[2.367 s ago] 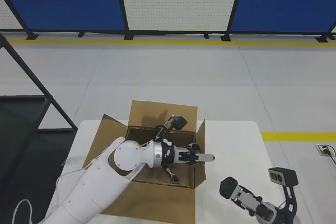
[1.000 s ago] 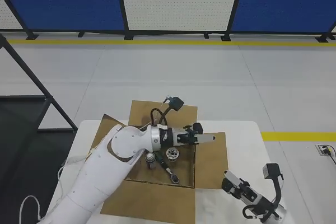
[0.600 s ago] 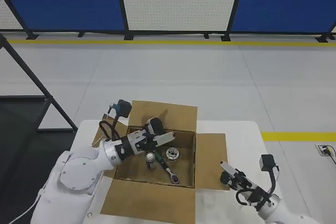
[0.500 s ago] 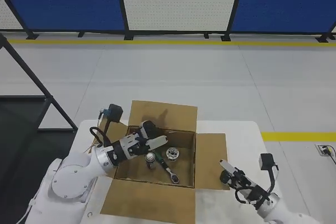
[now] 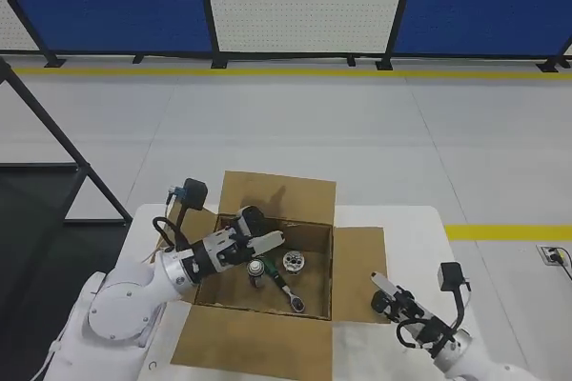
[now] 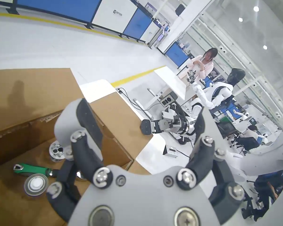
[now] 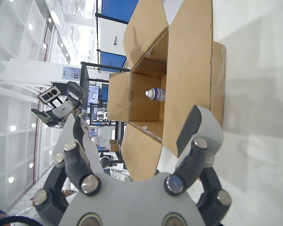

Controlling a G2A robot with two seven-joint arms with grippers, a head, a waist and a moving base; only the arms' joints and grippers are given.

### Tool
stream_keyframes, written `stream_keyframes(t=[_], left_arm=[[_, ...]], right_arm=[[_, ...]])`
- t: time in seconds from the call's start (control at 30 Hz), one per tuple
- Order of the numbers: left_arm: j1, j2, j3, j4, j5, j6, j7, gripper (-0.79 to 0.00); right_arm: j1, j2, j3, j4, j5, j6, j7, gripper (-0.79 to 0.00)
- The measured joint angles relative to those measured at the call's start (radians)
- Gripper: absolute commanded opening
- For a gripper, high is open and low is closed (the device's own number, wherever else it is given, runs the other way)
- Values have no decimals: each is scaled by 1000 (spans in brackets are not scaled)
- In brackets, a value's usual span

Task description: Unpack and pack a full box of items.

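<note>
An open cardboard box stands on the white table with its flaps folded out. Inside lie a spray can, a green-handled tool and a round metal part. My left gripper hangs open and empty over the box's far left corner. The left wrist view has the can's top, the green handle and the metal part below it. My right gripper stands open and empty by the right flap's near corner. In the right wrist view that gripper faces the box and the can.
Bare table lies right of the box and in front of my right gripper. The near flap covers the table's front middle. A dark metal frame stands off the table at the left.
My left arm swung from the box's right side across to its left corner, and the right flap now lies folded out flat. My right gripper crept toward that flap.
</note>
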Motion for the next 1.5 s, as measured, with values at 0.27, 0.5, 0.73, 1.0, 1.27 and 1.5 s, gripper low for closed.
stream_keyframes(t=[0.27, 0.5, 0.73, 1.0, 1.27, 1.5], left_arm=[[141, 3, -121, -96, -11, 63, 255, 0], [265, 7, -235, -156, -5, 94, 397, 0], [340, 5, -305, -188, -35, 109, 494, 0], [343, 5, -307, -190, -39, 109, 498, 0], [343, 5, -307, -190, -39, 109, 498, 0], [343, 5, -307, -190, -39, 109, 498, 0]], right_arm=[[33, 7, -19, 50, -18, 53, 49, 0], [64, 13, -40, 89, -7, 45, 105, 0], [73, 20, -48, 99, -10, 52, 146, 0], [79, 26, -43, 25, -15, 33, 128, 0], [154, 27, -109, -36, -54, 22, 137, 0], [352, 17, -272, 10, -128, 52, 208, 0]])
